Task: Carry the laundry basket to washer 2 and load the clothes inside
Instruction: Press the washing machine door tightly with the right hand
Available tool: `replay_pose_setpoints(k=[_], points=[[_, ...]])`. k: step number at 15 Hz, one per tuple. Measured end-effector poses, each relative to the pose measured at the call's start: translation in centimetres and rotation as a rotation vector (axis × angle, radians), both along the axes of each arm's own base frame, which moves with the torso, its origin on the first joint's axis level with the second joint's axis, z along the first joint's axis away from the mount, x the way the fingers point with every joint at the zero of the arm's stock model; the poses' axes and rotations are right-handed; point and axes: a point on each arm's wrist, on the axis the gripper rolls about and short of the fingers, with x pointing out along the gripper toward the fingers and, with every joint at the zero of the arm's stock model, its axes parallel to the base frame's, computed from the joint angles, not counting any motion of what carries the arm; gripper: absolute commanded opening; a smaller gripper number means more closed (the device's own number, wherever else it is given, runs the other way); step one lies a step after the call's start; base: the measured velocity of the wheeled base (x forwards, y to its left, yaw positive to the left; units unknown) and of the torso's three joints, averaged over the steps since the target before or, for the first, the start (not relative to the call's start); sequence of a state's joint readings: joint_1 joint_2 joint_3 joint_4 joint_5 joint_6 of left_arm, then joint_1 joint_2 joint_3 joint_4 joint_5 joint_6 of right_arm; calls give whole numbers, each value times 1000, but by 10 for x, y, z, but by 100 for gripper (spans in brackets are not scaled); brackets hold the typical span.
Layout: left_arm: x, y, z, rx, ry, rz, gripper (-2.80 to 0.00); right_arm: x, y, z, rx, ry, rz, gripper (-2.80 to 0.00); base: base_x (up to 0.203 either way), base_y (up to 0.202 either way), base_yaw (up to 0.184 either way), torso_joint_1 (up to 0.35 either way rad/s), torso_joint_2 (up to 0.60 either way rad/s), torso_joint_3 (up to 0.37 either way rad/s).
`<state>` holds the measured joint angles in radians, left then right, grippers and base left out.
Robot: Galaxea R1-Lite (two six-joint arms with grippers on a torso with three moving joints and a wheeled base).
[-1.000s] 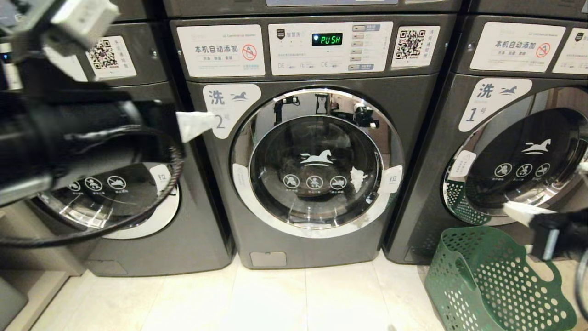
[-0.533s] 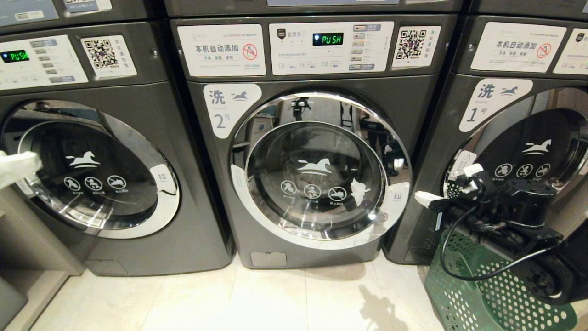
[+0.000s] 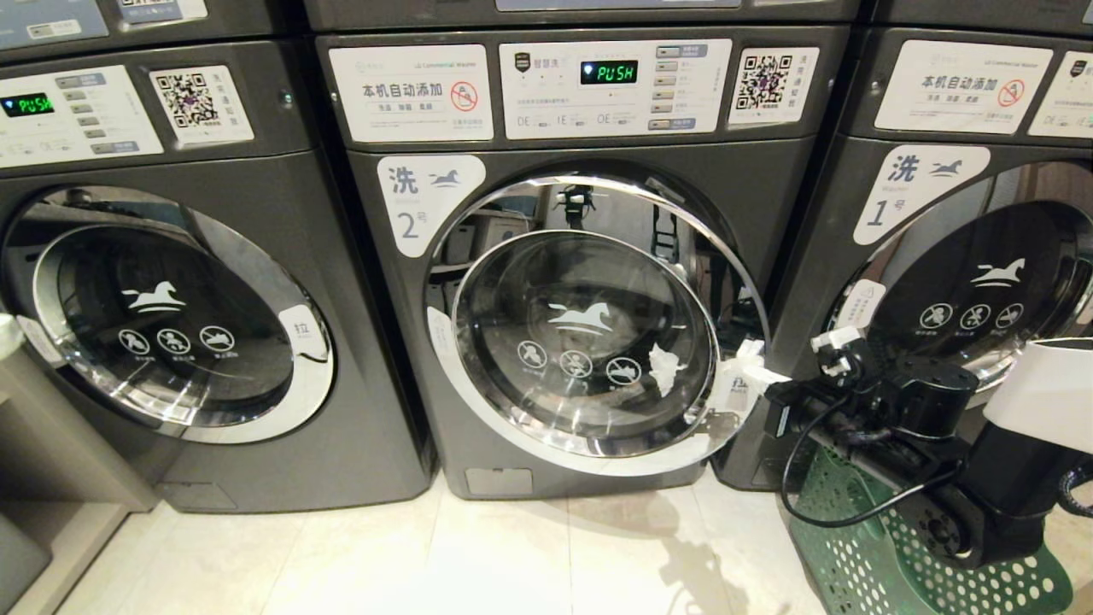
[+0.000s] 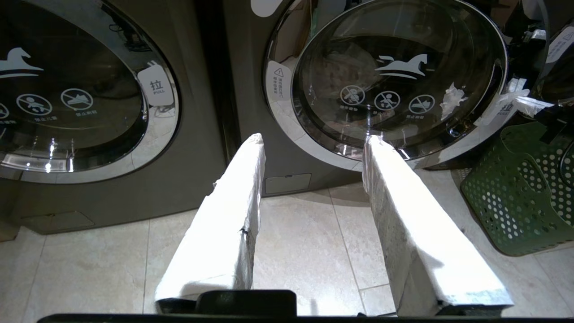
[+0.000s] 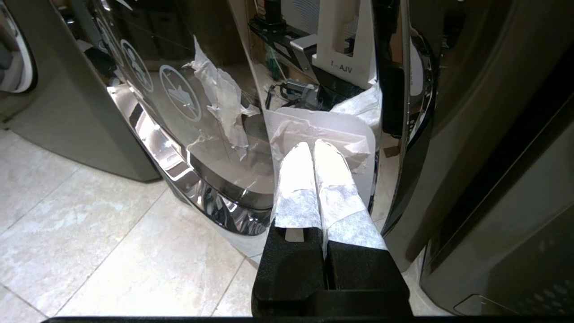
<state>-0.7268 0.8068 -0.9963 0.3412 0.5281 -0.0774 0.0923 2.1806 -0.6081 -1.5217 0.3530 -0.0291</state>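
Three dark grey front-load washers stand in a row on a pale tiled floor (image 3: 529,555).

On my left is an unnumbered washer (image 3: 179,316), its round door shut. My left gripper (image 4: 314,143) shows only in its own wrist view. It hangs over the floor, pointed at the washers, with its white-wrapped fingers (image 4: 233,202) spread apart and nothing between them.

In the middle is washer 2 (image 3: 589,282), marked by a white label with a blue "2" (image 3: 424,201). Its display (image 3: 608,73) reads "PUSH". The chrome-rimmed glass door (image 3: 589,333), with a torn white sticker (image 3: 664,367), is ajar, and a dark gap shows along its right edge.

My right gripper (image 3: 756,376) sits at that edge, by the white pull tab (image 3: 736,389). Its fingers (image 5: 296,179) are pressed together with their tips against the tab.

To the right is washer 1 (image 3: 956,282). The green perforated laundry basket (image 3: 879,564) stands on the floor below it, near washer 2 and partly hidden by my right arm. I cannot see any clothes inside it.

I judge the step in hand to be pushing the door shut. To do it well, I should keep my fingertips on the front of the tab and push in towards the washer. I should push the door until it is shut, and keep my arm clear of the basket.
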Motion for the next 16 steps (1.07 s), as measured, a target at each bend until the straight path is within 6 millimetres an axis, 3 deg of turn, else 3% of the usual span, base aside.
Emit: replay_pose_setpoints(k=[2, 7, 12, 16], points=[[0, 0, -1, 1, 1, 0, -280, 4, 0, -3, -4, 1, -19, -280, 0, 0, 0, 0, 0, 0], [-12, 13, -3, 112, 30, 89, -280, 37, 0, 1, 12, -88, -109, -280, 0, 0, 0, 0, 0, 0], [-62, 54, -12, 203, 83, 174, -280, 72, -4, -2, 19, -142, -196, -280, 0, 0, 0, 0, 0, 0], [-98, 67, -8, 225, -3, 240, -280, 104, -18, -9, 12, -161, -236, -280, 0, 0, 0, 0, 0, 0]])
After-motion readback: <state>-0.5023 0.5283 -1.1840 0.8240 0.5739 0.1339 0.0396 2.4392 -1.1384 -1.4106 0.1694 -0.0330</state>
